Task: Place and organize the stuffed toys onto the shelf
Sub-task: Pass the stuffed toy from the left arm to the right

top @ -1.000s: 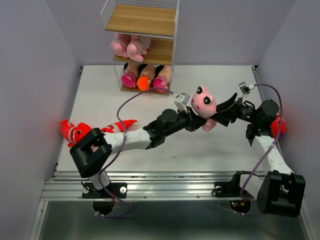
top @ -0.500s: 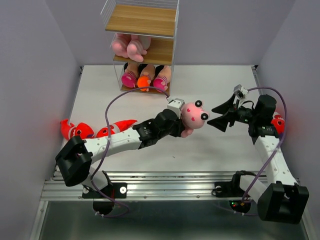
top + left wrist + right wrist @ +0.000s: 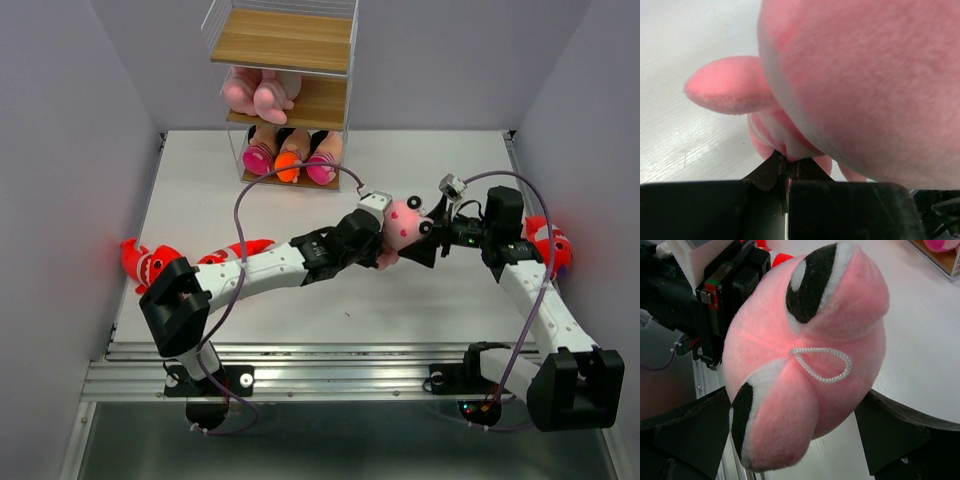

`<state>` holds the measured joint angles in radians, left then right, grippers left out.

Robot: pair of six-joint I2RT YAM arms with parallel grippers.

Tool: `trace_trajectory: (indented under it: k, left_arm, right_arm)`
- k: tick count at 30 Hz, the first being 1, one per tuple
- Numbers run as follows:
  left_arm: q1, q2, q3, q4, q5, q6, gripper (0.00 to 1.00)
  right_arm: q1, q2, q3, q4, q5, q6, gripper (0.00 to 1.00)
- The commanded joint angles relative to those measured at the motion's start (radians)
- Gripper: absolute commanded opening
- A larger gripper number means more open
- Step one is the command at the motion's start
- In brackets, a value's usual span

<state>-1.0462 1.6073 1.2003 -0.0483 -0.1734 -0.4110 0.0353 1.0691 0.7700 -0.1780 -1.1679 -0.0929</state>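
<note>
Hand-off seems meant: the pink toy (image 3: 405,222) is pinched low by the left gripper (image 3: 787,169), its head left free for the spread right gripper (image 3: 428,240).

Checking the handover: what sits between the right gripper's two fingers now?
The pink stuffed toy, head first, fills that gap in the right wrist view; the left gripper is shut on it.
</note>
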Motion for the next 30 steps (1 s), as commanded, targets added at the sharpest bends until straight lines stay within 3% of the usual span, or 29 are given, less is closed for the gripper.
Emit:
trace_trajectory:
  k: [1,4,7,8,11,15,17,18,19,20,21,24,30]
  left_arm:
    - [-0.023,0.016,0.079,-0.002,-0.006,0.031,0.00]
    - [-0.034,0.020,0.070,0.028,0.034,0.038,0.00]
    - [-0.037,0.003,0.035,0.106,0.067,0.034,0.00]
    - [-0.037,-0.004,0.025,0.119,0.072,0.031,0.00]
    - [-0.038,-0.041,-0.028,0.174,0.098,0.017,0.00]
    - [-0.037,-0.133,-0.138,0.251,0.112,-0.011,0.01]
    - [-0.037,-0.176,-0.189,0.318,0.115,-0.032,0.19]
    - [-0.035,-0.199,-0.250,0.349,0.115,-0.072,0.46]
    - [-0.032,-0.251,-0.287,0.382,0.118,-0.093,0.54]
    - [-0.023,-0.280,-0.323,0.466,0.133,-0.141,0.61]
    - [-0.015,-0.331,-0.397,0.511,0.144,-0.167,0.70]
    - [0.032,-0.397,-0.534,0.669,0.222,-0.245,0.77]
    - [0.087,-0.532,-0.761,0.962,0.259,-0.432,0.80]
  right_arm:
    - [0.012,-0.012,0.023,0.041,0.037,0.016,1.00]
    - [0.012,-0.023,0.003,0.097,0.051,0.048,0.93]
    - [0.012,-0.026,-0.011,0.135,0.065,0.070,0.74]
    - [0.012,-0.024,-0.011,0.140,0.066,0.073,0.61]
    - [0.012,-0.021,-0.012,0.143,0.071,0.073,0.41]
    - [0.012,-0.020,-0.011,0.143,0.071,0.073,0.25]
    - [0.012,-0.021,-0.009,0.144,0.067,0.078,0.19]
    - [0.012,-0.021,-0.009,0.144,0.062,0.081,0.16]
    - [0.012,-0.018,-0.008,0.144,0.041,0.084,0.12]
    - [0.002,-0.018,-0.006,0.147,0.028,0.085,0.01]
    - [0.002,-0.017,-0.008,0.150,0.001,0.088,0.01]
    - [-0.009,-0.020,-0.023,0.216,-0.030,0.156,0.01]
    - [-0.028,-0.018,-0.024,0.319,-0.056,0.272,0.01]
